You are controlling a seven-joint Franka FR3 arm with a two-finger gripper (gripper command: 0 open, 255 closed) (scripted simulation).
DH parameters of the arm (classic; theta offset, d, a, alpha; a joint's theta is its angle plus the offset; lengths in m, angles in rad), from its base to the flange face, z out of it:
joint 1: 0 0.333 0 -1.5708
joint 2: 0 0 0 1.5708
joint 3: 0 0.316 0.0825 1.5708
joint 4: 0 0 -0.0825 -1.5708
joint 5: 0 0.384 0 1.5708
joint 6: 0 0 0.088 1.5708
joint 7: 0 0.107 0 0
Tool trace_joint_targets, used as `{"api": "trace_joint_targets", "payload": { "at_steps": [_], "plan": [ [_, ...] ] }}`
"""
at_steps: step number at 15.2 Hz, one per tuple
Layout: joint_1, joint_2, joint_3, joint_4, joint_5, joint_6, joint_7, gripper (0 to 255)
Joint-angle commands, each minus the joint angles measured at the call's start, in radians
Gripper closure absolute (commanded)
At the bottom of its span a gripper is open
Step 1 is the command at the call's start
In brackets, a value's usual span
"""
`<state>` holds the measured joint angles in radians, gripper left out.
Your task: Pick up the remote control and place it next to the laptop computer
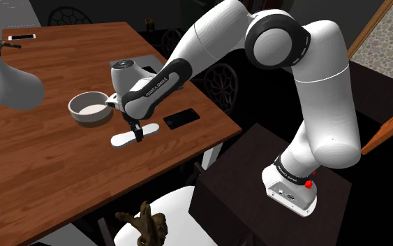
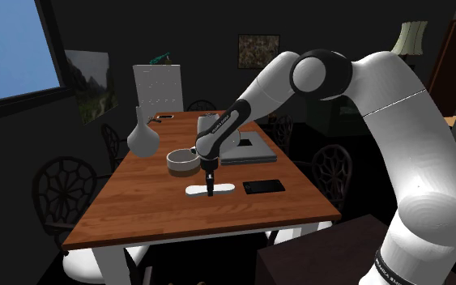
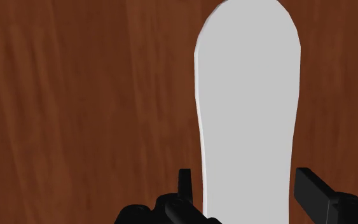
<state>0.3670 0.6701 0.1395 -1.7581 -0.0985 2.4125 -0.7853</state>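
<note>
Wrist view: remote control [image 3: 247, 108], plain white, flat on the wooden worktop [image 3: 75, 108]. It lies between the parted fingers of the tool [image 3: 244, 175], not yet clasped (they straddle its narrow width, suiting a pinch). Laptop [image 2: 246, 148], the destination, sits farther along, beside a bowl [image 2: 181, 159].

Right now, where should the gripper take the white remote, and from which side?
Probably best: grip the remote across its narrow width, on the long edges, coming straight down. It lies flat on the table, long and thin. The open gripper straddles it.
</note>
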Motion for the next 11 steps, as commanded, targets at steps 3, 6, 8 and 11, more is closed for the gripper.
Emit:
{"api": "trace_joint_targets", "payload": {
  "at_steps": [3,6,8,11],
  "plan": [
    [-0.002,-0.020,0.003,-0.003,0.003,-0.017,-0.001,255],
    [-0.005,-0.049,0.006,-0.006,0.007,-0.043,-0.004,255],
    [-0.006,-0.068,0.009,-0.006,0.010,-0.061,-0.005,255],
    [-0.009,-0.095,0.012,-0.005,0.015,-0.089,-0.007,255]
  ]
}}
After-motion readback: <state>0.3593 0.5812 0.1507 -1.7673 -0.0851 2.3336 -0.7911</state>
